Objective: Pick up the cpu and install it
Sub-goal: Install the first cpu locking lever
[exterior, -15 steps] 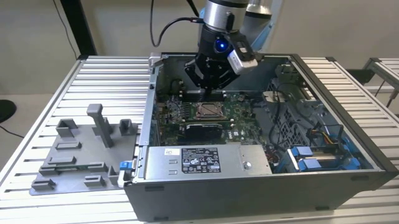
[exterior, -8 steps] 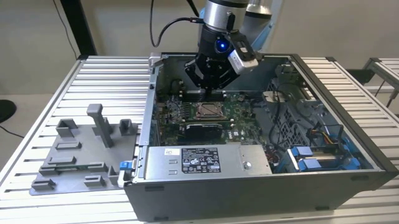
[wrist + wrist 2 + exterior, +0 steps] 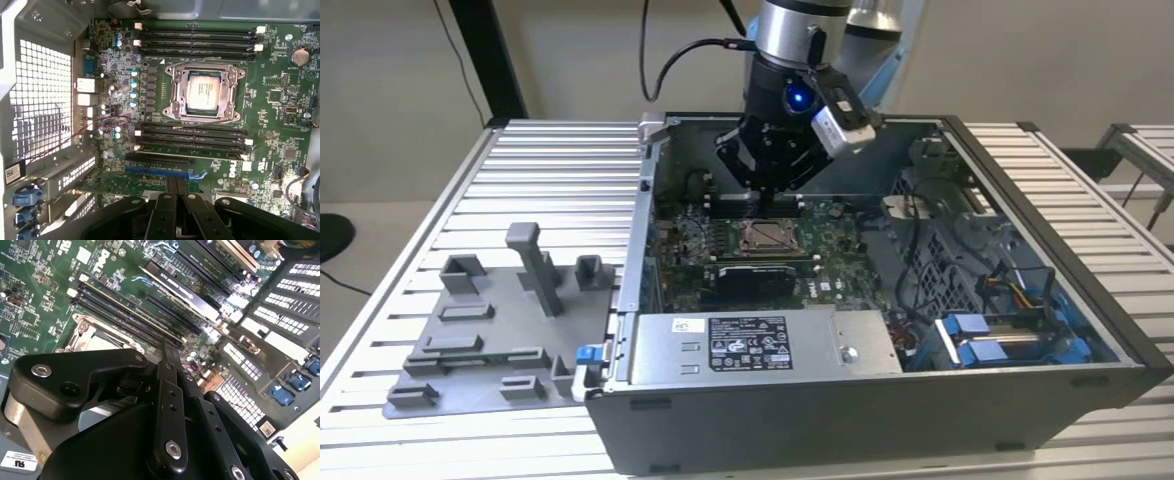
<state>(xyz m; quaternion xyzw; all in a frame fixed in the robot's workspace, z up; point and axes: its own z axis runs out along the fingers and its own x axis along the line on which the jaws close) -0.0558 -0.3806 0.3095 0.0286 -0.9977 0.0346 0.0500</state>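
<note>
CPU (image 3: 204,92), pale silver, sits seated inside the metal socket frame (image 3: 172,95) on the green motherboard (image 3: 280,120), between the memory slot banks. Above it inside the open computer case (image 3: 1014,400), the gripper (image 3: 765,200) hangs with its fingers (image 3: 172,187) pressed together, holding nothing.

Pale metal cpu (image 3: 204,92), matt black jaws

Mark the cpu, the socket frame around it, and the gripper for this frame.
cpu (image 3: 204,93), first wrist view, middle of its pale metal top.
socket frame (image 3: 176,94), first wrist view, the metal side bar beside the chip.
gripper (image 3: 767,196), exterior view, the tips, above the motherboard inside the case.
</note>
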